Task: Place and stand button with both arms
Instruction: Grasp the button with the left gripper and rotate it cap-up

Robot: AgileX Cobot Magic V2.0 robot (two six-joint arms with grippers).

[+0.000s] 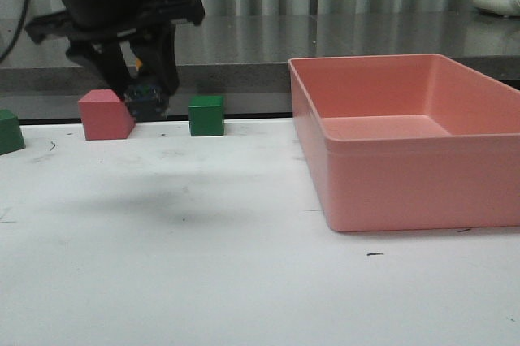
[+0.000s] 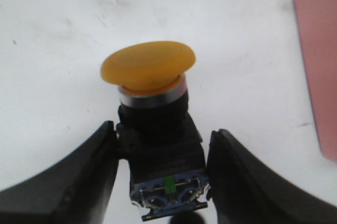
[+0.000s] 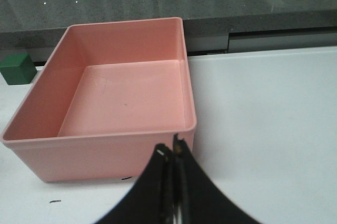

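In the front view the left gripper (image 1: 145, 90) hangs at the far left of the table (image 1: 203, 224), above the surface between the pink cube (image 1: 105, 114) and a green cube (image 1: 206, 115), with the button (image 1: 146, 101) caught between its fingers; a shadow on the table below suggests the load is off the surface, carried clear so it can be set down elsewhere. A second green cube (image 1: 10, 131) sits at the left edge, and the pink bin (image 1: 406, 175) stands empty on the right. The left wrist view shows why the hold looks secure: the two fingers (image 2: 79, 182) pinch the black body of the button (image 2: 158, 124) from both sides, leaving the clear base block free at the tips and the yellow cap and silver collar back toward the palm. The button thus lies along the fingers, so standing it up likely needs no help from the other arm. In the right wrist view the right gripper (image 3: 172, 153) has its fingers pressed together on nothing, poised just in front of the bin (image 3: 105, 140), apparently waiting its turn.
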